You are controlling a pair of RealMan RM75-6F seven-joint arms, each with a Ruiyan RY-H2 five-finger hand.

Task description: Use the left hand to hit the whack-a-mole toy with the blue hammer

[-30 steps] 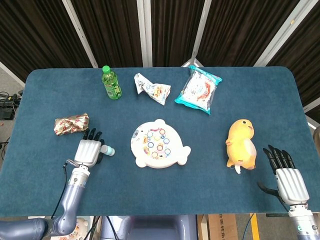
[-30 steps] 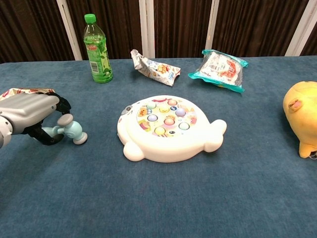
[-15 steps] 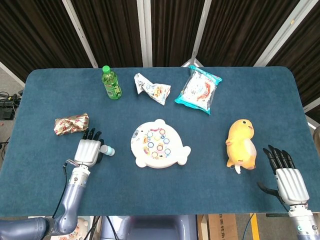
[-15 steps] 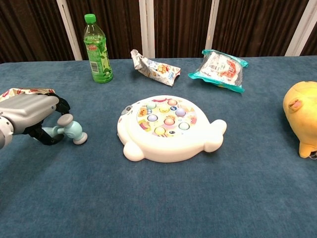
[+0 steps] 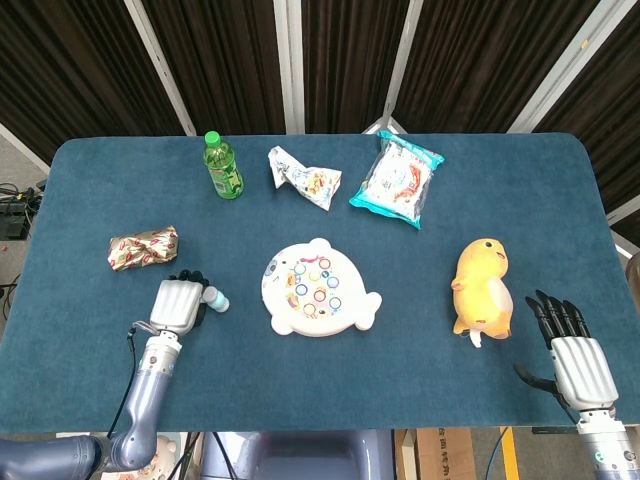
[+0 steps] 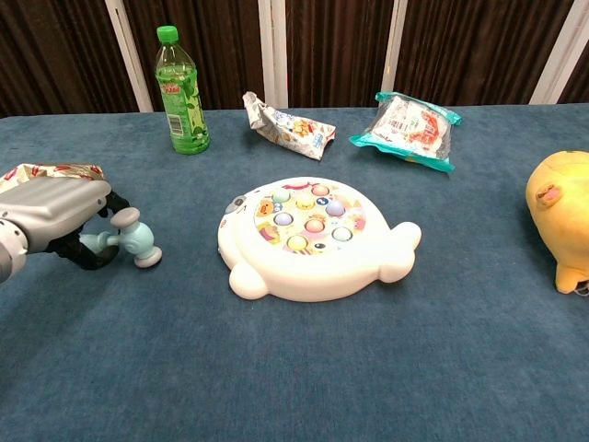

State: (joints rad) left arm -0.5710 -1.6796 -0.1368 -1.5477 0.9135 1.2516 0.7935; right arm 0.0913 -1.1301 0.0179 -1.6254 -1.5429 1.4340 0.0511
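The left hand (image 6: 51,216) is now curled around the handle of the small pale-blue plastic hammer (image 6: 129,242), its fingers tightened since a second earlier. The white fish-shaped whack-a-mole toy (image 6: 313,239) lies at its 3 o'clock, unstruck. The right hand (image 5: 575,350) hovers open above the blue bench (image 5: 120,200).

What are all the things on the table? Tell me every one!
Whack-a-mole toy: one, white with coloured buttons, middle of the table.
Blue hammer: one, pale blue, left of the toy, in the left hand.
Bottle: one, green, standing at the far left.
Crumpled snack bag: one, white, far side, right of the bottle.
Snack packet: one, teal and white, far right.
Plush toy: one, yellow, right of the whack-a-mole toy.
Wrapped parcel: one, red and gold, beyond the left hand.
Table: one, blue cloth.
Left hand: grips the hammer.
Right hand: holds nothing, fingers apart, near right corner.
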